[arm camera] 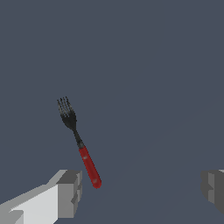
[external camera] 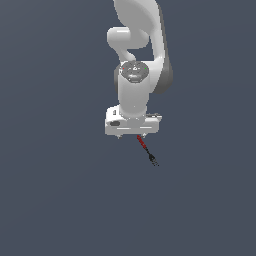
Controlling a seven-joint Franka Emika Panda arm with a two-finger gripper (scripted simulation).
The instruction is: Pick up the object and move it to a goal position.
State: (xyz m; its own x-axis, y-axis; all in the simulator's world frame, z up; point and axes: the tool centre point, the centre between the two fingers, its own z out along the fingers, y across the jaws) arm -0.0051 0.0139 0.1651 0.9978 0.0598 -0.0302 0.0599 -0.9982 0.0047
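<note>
The claw (arm camera: 140, 192) stands wide open, holding nothing. The fork (arm camera: 80, 144) lies on the desk (arm camera: 166, 87) below it, red handle end close beside one finger (arm camera: 68, 192), black prongs pointing away. No writing is legible anywhere.

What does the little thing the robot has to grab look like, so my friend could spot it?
Find the big white robot arm over the plain grey floor. Just below its open pincer lies a tiny fork. It has a red handle and black prongs, the only coloured thing there.
</note>
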